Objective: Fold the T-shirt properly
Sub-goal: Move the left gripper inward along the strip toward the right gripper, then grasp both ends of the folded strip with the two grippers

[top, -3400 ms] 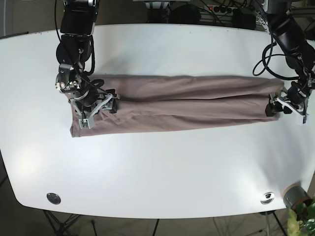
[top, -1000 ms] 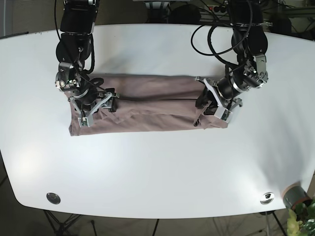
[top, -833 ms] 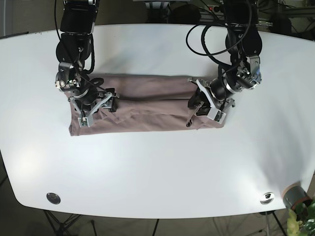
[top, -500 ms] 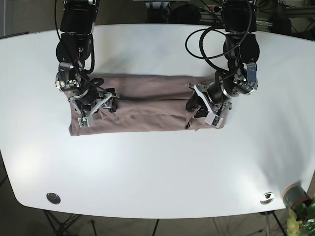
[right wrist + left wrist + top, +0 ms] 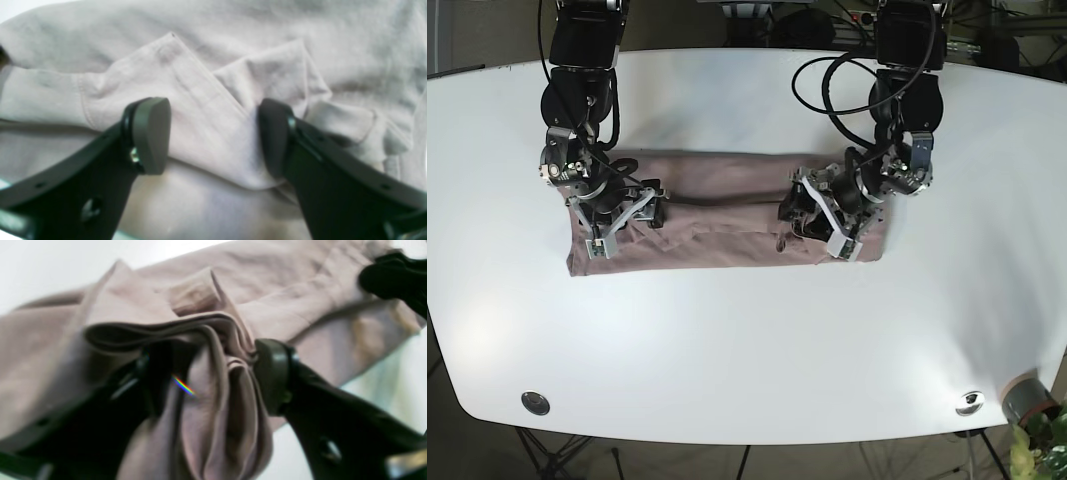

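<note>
Fabric bunches between the fingers of the left gripper [image 5: 213, 380]: in the left wrist view several stacked layers of the mauve T-shirt [image 5: 717, 210] lie loose there, the folded edges rising in a ridge above the pads and the cloth hanging in pleats below them, and this pincer is opening, letting go of the shirt. In the base view the left gripper [image 5: 817, 218] sits over the right-hand portion of the shirt, its arm reaching down from the far edge of the white table [image 5: 747, 350] and bending at the wrist so the fingers point toward the middle of the cloth. A doubled-over flap lies under and just beyond it, ending in a short edge at the shirt's right end.

The right gripper [image 5: 213, 133] stands with its two dark fingers [image 5: 150, 133] spread apart; a folded corner of the T-shirt lies between them, pressed against the table, and the pads touch the cloth on either side without closing on it. In the base view this right gripper [image 5: 622, 215] rests on the shirt's left end, its arm dropping almost straight down from the far side of the table, wrist turned slightly inward.

The T-shirt lies as a long horizontal band across the middle of the table, a lengthwise crease running between the two grippers.
</note>
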Motion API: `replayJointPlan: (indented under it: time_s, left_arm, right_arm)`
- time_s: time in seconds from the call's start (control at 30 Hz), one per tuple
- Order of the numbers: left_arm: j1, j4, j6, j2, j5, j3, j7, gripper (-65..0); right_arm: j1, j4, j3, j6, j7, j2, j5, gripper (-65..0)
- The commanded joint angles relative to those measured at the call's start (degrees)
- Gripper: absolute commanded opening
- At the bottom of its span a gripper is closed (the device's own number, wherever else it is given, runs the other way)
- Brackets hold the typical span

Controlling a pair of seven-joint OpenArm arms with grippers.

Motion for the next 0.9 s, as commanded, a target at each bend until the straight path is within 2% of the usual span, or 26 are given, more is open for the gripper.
replayJointPlan:
  time_s: [0.0, 0.1, 0.17, 0.3, 0.37, 0.73, 0.87]
  left_arm:
    - [-2.18, 3.06, 2.26, -0.15, -1.27, 3.04, -2.57, -26.0]
    - [-2.62, 6.49, 2.7, -2.96, 1.01, 10.43, -5.91, -26.0]
    - [-2.62, 9.83, 3.05, -5.16, 4.79, 16.05, -9.78, -26.0]
    - [-2.35, 11.86, 3.05, -6.22, 11.56, 17.9, -15.58, -25.8]
    - [-2.26, 11.94, 3.05, -6.39, 13.41, 16.93, -15.85, -25.8]
    - [4.68, 11.77, 2.61, -6.13, 12.79, 1.28, -15.94, -25.8]
    - [7.05, 11.5, 2.61, -6.48, 6.73, -3.55, -15.94, -25.8]
  right_arm:
    - [0.9, 0.77, -0.04, -0.04, 0.5, 0.34, 0.47, -25.5]
    - [0.9, 0.77, -0.04, -0.04, 0.5, 0.34, 0.47, -25.5]
    - [0.9, 0.94, -0.04, -0.04, 0.5, 0.34, 0.47, -25.5]
    - [0.9, 0.86, -0.04, -0.04, 0.5, 0.34, 0.47, -25.5]
    - [0.9, 0.94, -0.04, -0.04, 0.5, 0.34, 0.47, -25.5]
    - [1.43, 4.81, 0.23, 0.04, 0.59, 0.26, 1.0, -25.0]
    - [1.26, 7.71, 0.67, 0.04, 0.5, 0.96, 8.91, -24.7]
